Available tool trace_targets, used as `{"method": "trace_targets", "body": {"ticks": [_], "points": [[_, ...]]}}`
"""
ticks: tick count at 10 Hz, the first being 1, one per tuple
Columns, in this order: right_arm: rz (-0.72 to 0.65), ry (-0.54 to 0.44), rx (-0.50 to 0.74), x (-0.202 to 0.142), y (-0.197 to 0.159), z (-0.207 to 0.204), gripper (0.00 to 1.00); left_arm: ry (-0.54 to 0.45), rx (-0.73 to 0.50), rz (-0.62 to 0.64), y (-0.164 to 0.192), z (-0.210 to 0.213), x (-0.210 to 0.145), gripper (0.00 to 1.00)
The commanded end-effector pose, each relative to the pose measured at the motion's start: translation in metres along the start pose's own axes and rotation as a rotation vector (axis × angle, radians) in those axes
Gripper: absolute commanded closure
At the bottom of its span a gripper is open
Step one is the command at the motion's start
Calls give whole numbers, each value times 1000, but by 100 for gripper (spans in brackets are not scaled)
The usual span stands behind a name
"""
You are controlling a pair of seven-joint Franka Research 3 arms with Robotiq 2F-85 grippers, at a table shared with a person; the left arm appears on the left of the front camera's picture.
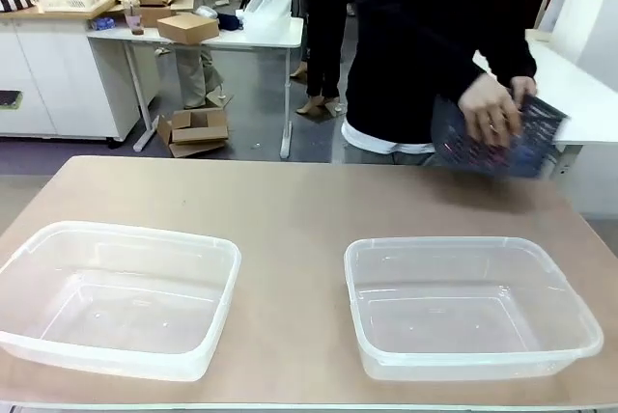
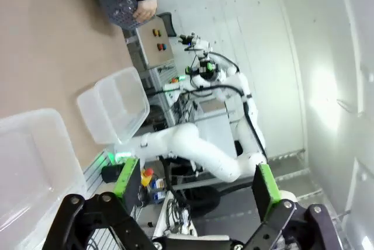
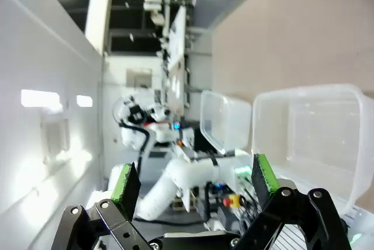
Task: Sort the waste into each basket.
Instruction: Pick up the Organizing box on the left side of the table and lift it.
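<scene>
In the front view, two clear plastic tubs sit on the brown desk [image 1: 290, 210]: the left tub [image 1: 116, 297] near the front left edge, the right tub [image 1: 468, 305] near the front right, well apart from each other and both with nothing inside. At the far right edge of the desk a person in a dark top holds the dark blue-grey lattice basket [image 1: 502, 138] with both hands; the basket is tilted and motion-blurred (whether its base touches the desk cannot be told). No cans or bottles show, and neither arm appears in this view.

In the left wrist view, the left gripper [image 2: 196, 183] is spread wide with nothing between its green pads [image 2: 127, 175], pointing out past the desk's edge toward the other white arm [image 2: 204, 150] and a pale wall. One clear tub lies at the picture's lower left, the other beyond it, and the lattice basket shows at the top under the person's hand.

In the right wrist view, the right gripper [image 3: 193, 183] also stands wide apart and empty, green pads [image 3: 263, 174] on either side. A clear tub lies just beyond the fingers on the right, the second tub farther off, and the other arm is seen below the desk's edge.
</scene>
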State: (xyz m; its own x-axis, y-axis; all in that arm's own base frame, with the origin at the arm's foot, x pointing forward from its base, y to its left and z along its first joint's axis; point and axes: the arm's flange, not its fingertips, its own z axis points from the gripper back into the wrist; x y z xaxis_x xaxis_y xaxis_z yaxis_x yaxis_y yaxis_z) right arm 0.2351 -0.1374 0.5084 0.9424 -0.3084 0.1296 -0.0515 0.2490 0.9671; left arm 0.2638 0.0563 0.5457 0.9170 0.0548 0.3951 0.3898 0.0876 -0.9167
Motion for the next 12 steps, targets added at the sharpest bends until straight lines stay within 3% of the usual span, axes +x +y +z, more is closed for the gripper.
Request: {"method": "trace_targets", "body": {"ticks": [1,10,11,12], "points": [[79,73,-71,-8,9,-10,0,68,5,-81,-13,-12,-4,0],[79,73,-71,-8,9,-10,0,68,5,-81,-13,-12,-4,0],[50,66,-77,-11,8,-11,0,71,32,-54,-11,-10,-7,0],[80,103,-149,-12,33,-63,0,132,217,-58,-27,-2,1,0]]}}
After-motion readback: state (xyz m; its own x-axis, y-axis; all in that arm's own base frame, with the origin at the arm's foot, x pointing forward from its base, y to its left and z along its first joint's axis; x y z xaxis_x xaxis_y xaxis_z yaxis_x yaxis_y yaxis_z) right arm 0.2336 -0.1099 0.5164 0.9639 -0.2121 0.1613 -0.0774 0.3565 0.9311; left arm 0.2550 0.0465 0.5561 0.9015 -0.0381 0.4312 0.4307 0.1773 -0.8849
